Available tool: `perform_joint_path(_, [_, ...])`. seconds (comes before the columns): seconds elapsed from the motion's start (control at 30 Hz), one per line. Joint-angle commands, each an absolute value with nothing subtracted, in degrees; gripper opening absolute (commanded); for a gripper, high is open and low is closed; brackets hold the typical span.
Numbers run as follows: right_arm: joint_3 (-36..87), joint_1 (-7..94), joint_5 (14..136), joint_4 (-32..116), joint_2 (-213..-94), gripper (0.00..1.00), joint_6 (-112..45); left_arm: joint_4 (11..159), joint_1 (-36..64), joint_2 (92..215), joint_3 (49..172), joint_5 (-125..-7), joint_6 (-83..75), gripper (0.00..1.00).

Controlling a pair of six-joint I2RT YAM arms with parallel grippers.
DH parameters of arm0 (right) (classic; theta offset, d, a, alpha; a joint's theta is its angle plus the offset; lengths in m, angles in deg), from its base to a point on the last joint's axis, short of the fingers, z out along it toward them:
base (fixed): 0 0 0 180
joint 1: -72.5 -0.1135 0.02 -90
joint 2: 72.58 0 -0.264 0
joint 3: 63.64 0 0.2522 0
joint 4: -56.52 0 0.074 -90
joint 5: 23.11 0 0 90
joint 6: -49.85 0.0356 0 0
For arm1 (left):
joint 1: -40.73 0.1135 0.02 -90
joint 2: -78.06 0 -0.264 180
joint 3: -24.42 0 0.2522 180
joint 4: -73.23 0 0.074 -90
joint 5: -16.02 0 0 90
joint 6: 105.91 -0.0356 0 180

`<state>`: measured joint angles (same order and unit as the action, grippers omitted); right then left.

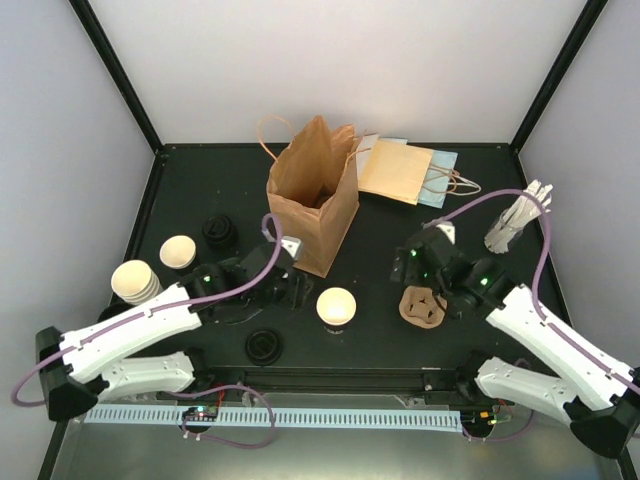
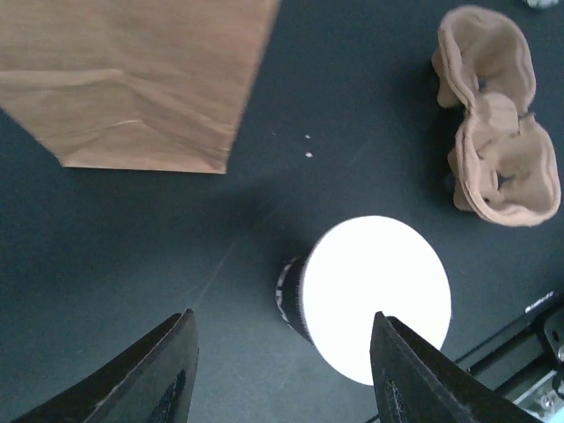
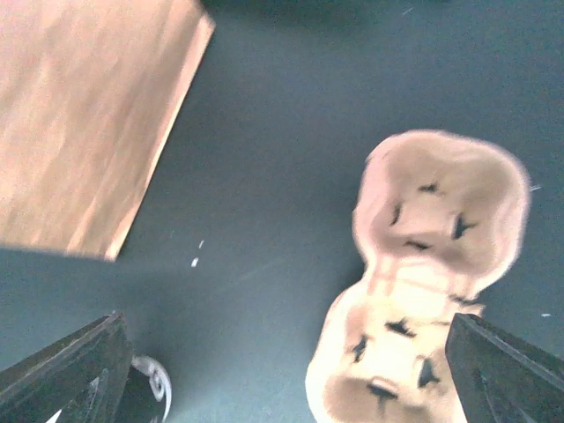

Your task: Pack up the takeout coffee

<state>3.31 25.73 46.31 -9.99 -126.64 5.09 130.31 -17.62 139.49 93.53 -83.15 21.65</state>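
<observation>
1 cup (image 1: 336, 305) stood loose just ahead of the open, empty left claw (image 1: 293, 292). The right claw (image 1: 415, 268) gaped wide by the carrier (image 1: 421, 306). Next, that cup probably needed a black lid.

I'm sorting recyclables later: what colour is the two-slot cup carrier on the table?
The carrier is light brown, like moulded pulp; the right wrist view shows it best.

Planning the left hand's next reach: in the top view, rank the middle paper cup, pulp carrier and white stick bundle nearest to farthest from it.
From the left hand:
1. middle paper cup, just to its right.
2. pulp carrier, farther right, mid-table.
3. white stick bundle, far right, toward the back.
</observation>
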Motion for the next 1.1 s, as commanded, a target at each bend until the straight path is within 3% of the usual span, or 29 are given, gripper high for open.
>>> perform_joint_path(0.0, [10.05, 34.93, 47.67, -19.16, -129.80, 1.00, 3.63, 130.24, -11.64, 133.58, 89.27, -80.65, 21.97, 0.56])
perform_joint_path(0.1, [11.99, 40.75, 51.48, -20.08, -131.92, 1.00, 1.25, 129.82, -6.57, 130.08, 86.25, -76.24, 20.61, 0.56])
perform_joint_path(0.3, [14.68, 41.30, 52.66, -22.10, -135.85, 1.00, 1.52, 131.60, -3.30, 124.57, 82.89, -75.37, 19.27, 0.63])
perform_joint_path(0.53, [11.56, 41.28, 57.51, -17.53, -135.42, 1.00, -2.89, 134.09, -2.80, 121.98, 79.48, -72.68, 19.20, 0.78])
perform_joint_path(0.77, [7.36, 41.21, 65.39, -14.99, -136.78, 0.99, -5.94, 140.70, -4.04, 125.64, 77.41, -69.23, 26.49, 0.97])
perform_joint_path(1.07, [6.12, 41.11, 66.41, -12.54, -135.91, 0.99, -7.30, 147.73, -13.54, 139.73, 79.75, -76.93, 34.37, 0.99])
